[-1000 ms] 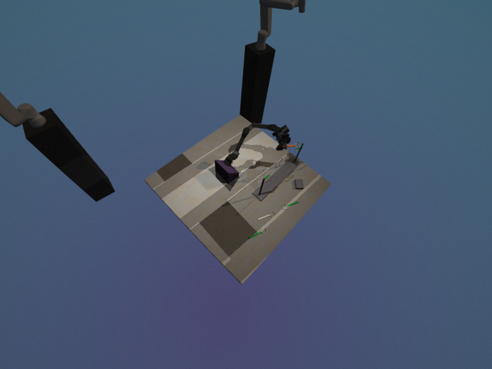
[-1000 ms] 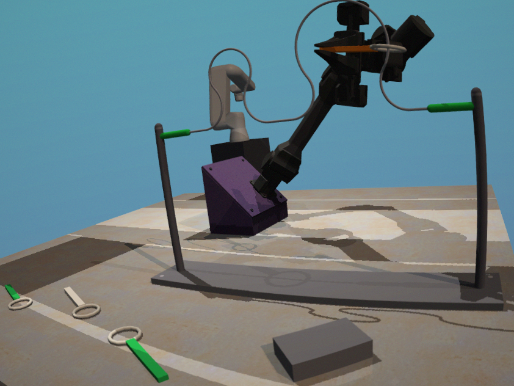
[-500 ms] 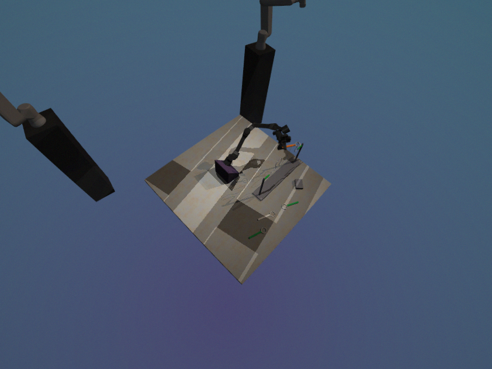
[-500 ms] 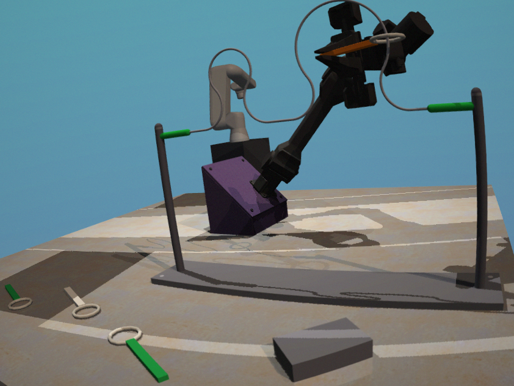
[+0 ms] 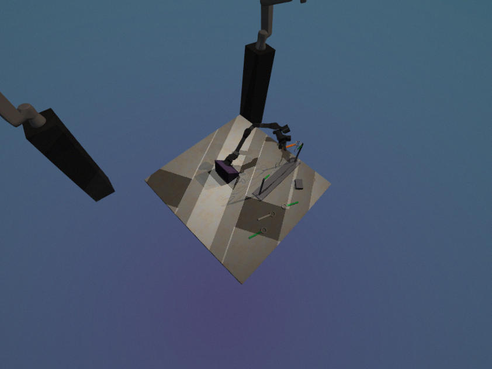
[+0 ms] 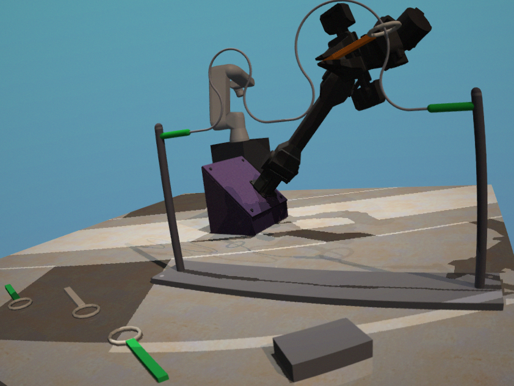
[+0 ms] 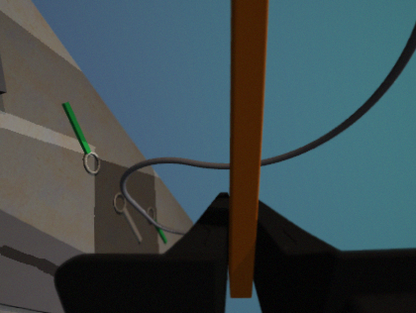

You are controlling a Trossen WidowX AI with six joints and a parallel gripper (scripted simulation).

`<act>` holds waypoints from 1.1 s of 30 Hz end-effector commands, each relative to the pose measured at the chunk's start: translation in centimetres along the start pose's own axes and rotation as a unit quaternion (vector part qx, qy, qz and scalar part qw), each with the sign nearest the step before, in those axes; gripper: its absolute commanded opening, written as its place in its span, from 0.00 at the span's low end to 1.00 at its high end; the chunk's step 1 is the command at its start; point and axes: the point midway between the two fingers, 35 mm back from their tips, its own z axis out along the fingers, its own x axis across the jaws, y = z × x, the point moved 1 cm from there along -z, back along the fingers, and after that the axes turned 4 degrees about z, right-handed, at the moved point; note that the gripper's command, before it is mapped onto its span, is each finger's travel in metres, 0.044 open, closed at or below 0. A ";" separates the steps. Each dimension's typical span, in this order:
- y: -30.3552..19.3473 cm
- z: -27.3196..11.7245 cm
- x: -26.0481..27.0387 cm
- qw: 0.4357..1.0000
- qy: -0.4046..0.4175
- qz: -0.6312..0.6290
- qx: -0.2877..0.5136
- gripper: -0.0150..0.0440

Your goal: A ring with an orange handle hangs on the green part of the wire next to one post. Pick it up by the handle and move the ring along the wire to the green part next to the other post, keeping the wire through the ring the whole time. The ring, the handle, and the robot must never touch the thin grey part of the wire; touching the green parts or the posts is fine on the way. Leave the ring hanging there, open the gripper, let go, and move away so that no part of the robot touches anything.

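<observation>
Ring (image 5: 298,142) (image 6: 384,26): up on the tall loop of the wire (image 6: 296,41) (image 7: 342,126), on the side by the right-hand post of the exterior view, grey wire appearing to run through it. Whether ring and wire touch, cannot tell. Handle (image 5: 291,145) (image 6: 350,47) (image 7: 248,124): orange, slanting down from the ring in the exterior view, its far end pinched between the fingers (image 5: 283,147) (image 6: 318,61). Gripping at that end leaves most of the handle as a spacer, presumably to keep the bulky fingers off the grey. In the wrist view the wire passes behind the handle; gap not readable. Handle tilt probably meant to set the ring square across the climbing wire, so it has room all round. Arm (image 5: 241,144) (image 6: 309,124) reaches up behind the wire from its purple base (image 5: 227,171) (image 6: 232,182), a side that seems chosen to keep the links out of the loops. Green part (image 5: 300,146) (image 6: 450,107) by the near post (image 5: 298,152) (image 6: 480,187) carries no ring; the other green part (image 5: 266,176) (image 6: 175,134), by the far post (image 5: 262,186) (image 6: 169,199), likewise, and is taken as the goal. Judged early in the traverse: tall loop's top next, ring to be turned as the wire bends. Risk: ring edge or handle brushing grey on the curve. Loose rings and the grey block (image 5: 298,184) (image 6: 323,349) lie on the table (image 5: 206,222) (image 6: 199,365), apart from the stand, no part in the job.
</observation>
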 end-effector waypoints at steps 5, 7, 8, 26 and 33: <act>0.0 0.0 0.4 0.998 0.032 0.055 0.002 0.00; 0.1 0.0 0.4 0.997 0.039 0.067 0.002 0.00; 0.1 0.0 0.5 0.996 0.043 0.073 0.002 0.00; 0.2 -0.1 1.3 0.977 0.111 0.184 0.005 0.00; 0.3 -0.2 1.6 0.965 0.135 0.225 0.006 0.00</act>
